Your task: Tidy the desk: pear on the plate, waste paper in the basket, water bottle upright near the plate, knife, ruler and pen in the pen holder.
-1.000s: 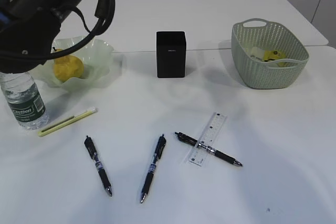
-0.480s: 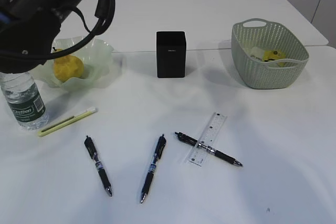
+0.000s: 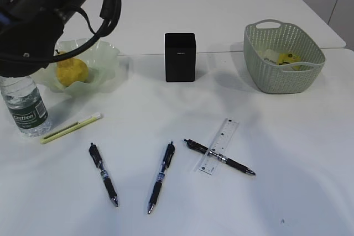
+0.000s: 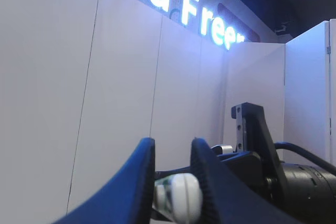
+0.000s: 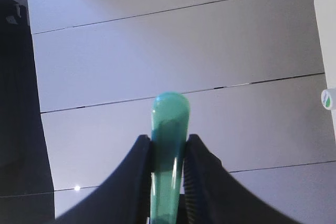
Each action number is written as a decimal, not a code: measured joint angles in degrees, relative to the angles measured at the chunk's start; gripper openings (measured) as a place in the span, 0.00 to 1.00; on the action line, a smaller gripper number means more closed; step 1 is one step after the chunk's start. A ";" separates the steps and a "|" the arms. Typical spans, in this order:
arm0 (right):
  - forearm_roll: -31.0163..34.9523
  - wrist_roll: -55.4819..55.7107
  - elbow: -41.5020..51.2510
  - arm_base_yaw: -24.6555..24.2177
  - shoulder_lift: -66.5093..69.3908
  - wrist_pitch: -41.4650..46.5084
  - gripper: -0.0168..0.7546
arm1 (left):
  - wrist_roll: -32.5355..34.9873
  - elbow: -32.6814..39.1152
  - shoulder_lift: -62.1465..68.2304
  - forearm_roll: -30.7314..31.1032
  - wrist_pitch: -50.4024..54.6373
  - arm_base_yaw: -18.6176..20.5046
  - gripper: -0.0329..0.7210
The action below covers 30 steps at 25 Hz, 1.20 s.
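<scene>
Counter: white, I see the water bottle [image 3: 25, 109] upright at far left, beside the plate [image 3: 105, 59].
Left jaws [image 4: 173, 182]: clamped on a small white object, high above the table.
Right jaws [image 5: 169, 182]: pinching a green rod-like object [image 5: 169, 145].

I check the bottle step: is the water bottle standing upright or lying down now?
Upright. The water bottle stands on the desk beside the plate, label level, its top hidden behind the left arm.

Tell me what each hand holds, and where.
Left hand grips a small white object high above the table. Right hand pinches a green rod-like object along its shaft.
</scene>
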 joint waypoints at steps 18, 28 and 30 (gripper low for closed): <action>0.00 -0.02 0.00 0.00 0.00 0.11 0.27 | 0.00 0.00 0.00 0.00 0.00 0.00 0.23; 0.00 -0.12 0.00 0.00 0.00 0.11 0.30 | 0.00 0.00 0.00 1.12 0.00 0.00 0.22; 0.00 -0.23 0.00 0.00 0.00 0.11 0.31 | 0.00 0.00 0.00 1.12 0.00 0.00 0.22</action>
